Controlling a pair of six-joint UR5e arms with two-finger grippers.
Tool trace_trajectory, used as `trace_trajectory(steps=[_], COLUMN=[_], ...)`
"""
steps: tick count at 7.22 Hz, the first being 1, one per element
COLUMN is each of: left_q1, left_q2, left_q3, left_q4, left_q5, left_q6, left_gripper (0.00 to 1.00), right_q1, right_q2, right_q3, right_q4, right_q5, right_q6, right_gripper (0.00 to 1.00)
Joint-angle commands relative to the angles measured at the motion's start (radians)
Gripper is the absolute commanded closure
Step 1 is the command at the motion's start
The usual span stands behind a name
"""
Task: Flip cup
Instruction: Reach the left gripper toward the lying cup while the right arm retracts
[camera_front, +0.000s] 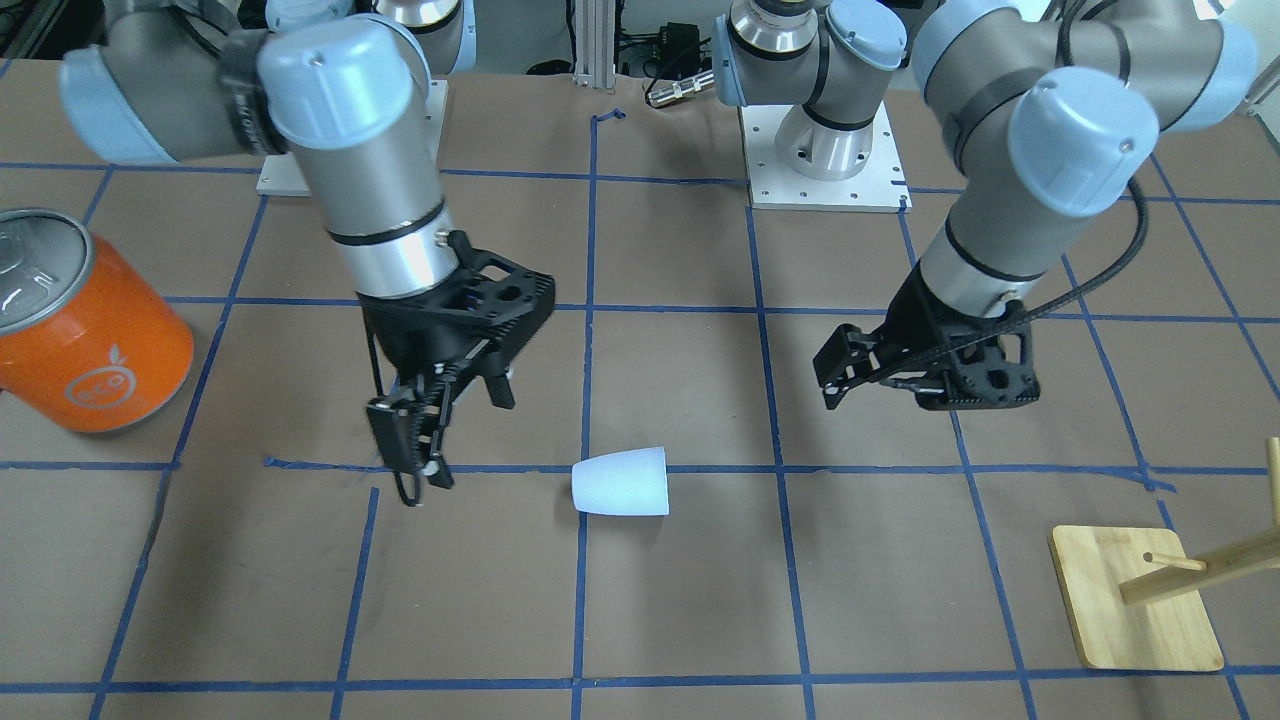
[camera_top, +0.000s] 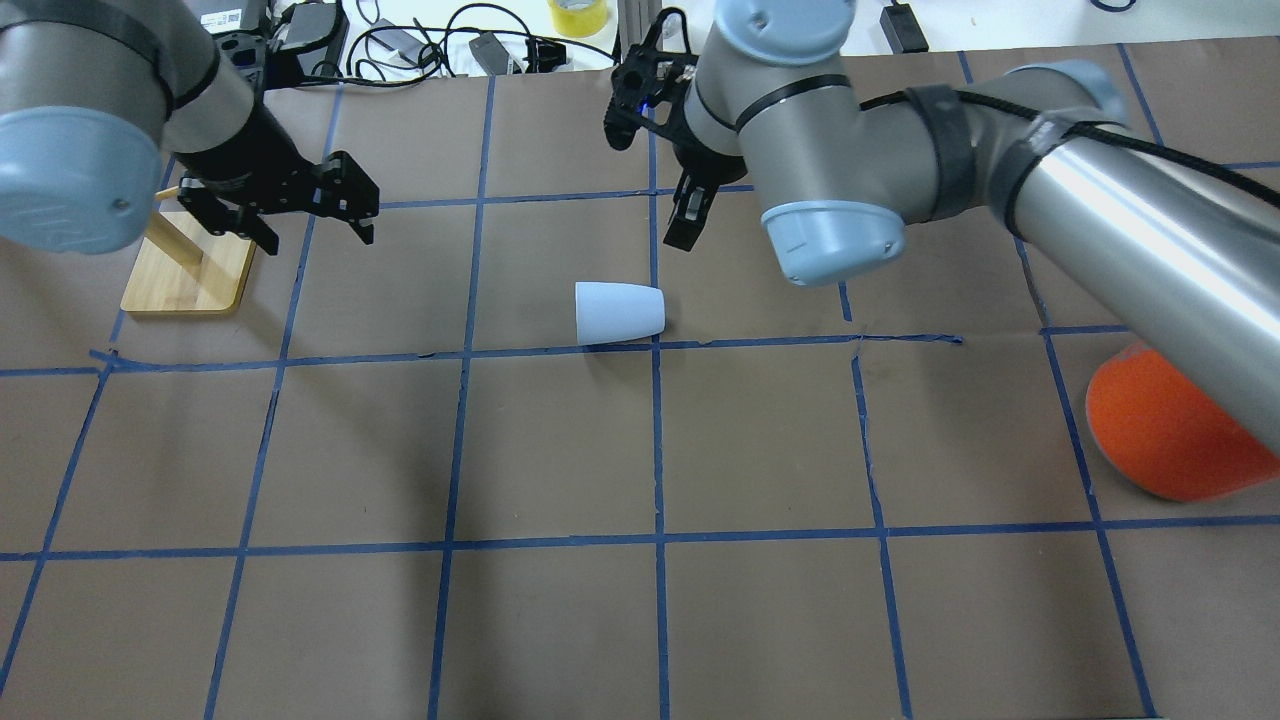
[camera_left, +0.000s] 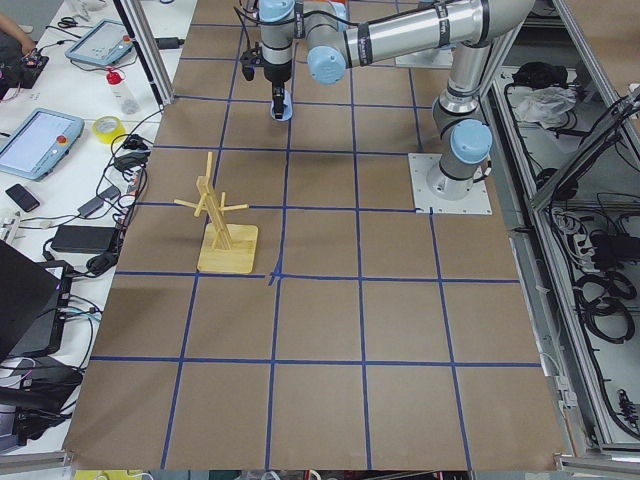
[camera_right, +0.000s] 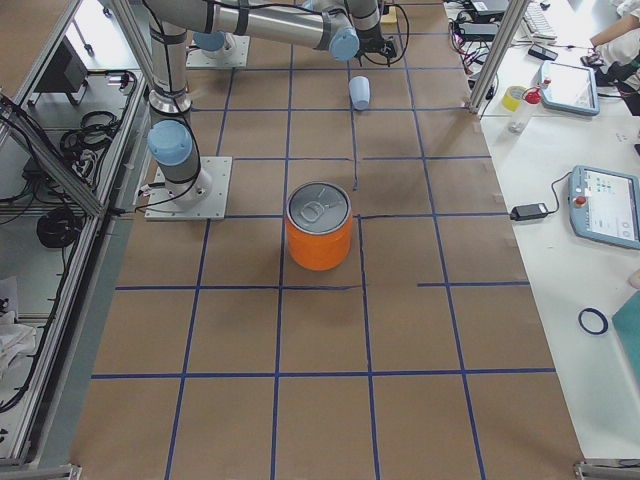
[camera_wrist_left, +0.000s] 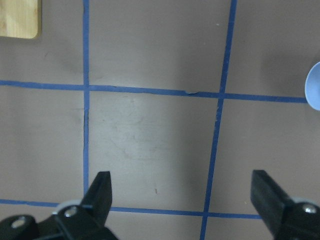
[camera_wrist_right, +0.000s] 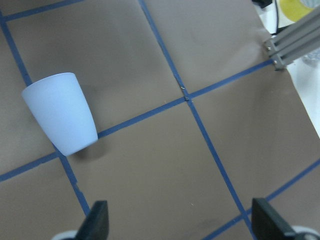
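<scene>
The cup (camera_top: 618, 312) is a small pale lavender-blue tumbler lying on its side on the brown table, its wide mouth toward my left arm's side. It also shows in the front view (camera_front: 622, 482), the right side view (camera_right: 359, 92) and the right wrist view (camera_wrist_right: 62, 115). Its rim just shows at the right edge of the left wrist view (camera_wrist_left: 315, 92). My right gripper (camera_top: 690, 215) (camera_wrist_right: 181, 222) hovers open and empty just beyond the cup's narrow end. My left gripper (camera_top: 315, 230) (camera_wrist_left: 184, 195) is open and empty, well off to the cup's mouth side.
A large orange can (camera_front: 90, 330) with a silver lid stands on the right arm's side (camera_top: 1160, 430). A wooden peg stand (camera_top: 185, 275) on a square base (camera_front: 1130, 600) sits beside the left gripper. Blue tape lines grid the table. Cables and a yellow tape roll (camera_top: 577, 15) lie past the far edge.
</scene>
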Motion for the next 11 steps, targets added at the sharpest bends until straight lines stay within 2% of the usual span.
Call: trace_trajectory(steps=[1, 2, 3, 4, 5, 6, 8, 9, 10, 11], left_q1=[-0.048, -0.074, -0.081, -0.082, -0.097, -0.126, -0.15, -0.151, -0.165, -0.179], left_q2=[-0.113, -0.168, -0.223, -0.257, -0.285, -0.297, -0.299, -0.304, -0.307, -0.316], left_q3=[-0.013, -0.013, -0.013, -0.013, -0.013, -0.01, -0.007, -0.013, -0.012, -0.012], left_q4=[0.143, 0.192, 0.193, 0.197, 0.212, 0.237, 0.245, 0.243, 0.243, 0.245], left_q5=[-0.068, -0.098, -0.235, -0.249, -0.252, -0.256, -0.312, -0.316, -0.328, -0.332], left_q6=[-0.049, -0.05, -0.064, -0.07, -0.072, -0.104, -0.142, -0.141, -0.142, -0.144], left_gripper=[0.0, 0.0, 0.0, 0.0, 0.0, 0.0, 0.0, 0.0, 0.0, 0.0], right_q1=[-0.097, -0.099, -0.099, -0.1, -0.117, -0.148, -0.229, -0.241, -0.243, -0.241], right_q2=[-0.076, -0.096, -0.107, -0.128, -0.157, -0.191, -0.251, -0.266, -0.267, -0.267], right_q3=[0.008, 0.007, 0.007, 0.005, -0.001, -0.007, -0.054, -0.109, -0.142, -0.145], right_q4=[0.018, 0.018, 0.019, 0.045, 0.153, 0.235, 0.527, 0.685, 0.794, 0.81], right_q5=[0.005, -0.002, -0.008, -0.031, -0.035, -0.034, -0.058, -0.119, -0.129, -0.134], right_q6=[0.018, 0.081, 0.226, 0.278, 0.383, 0.399, 0.425, 0.527, 0.641, 0.744], right_gripper=[0.0, 0.0, 0.0, 0.0, 0.0, 0.0, 0.0, 0.0, 0.0, 0.0])
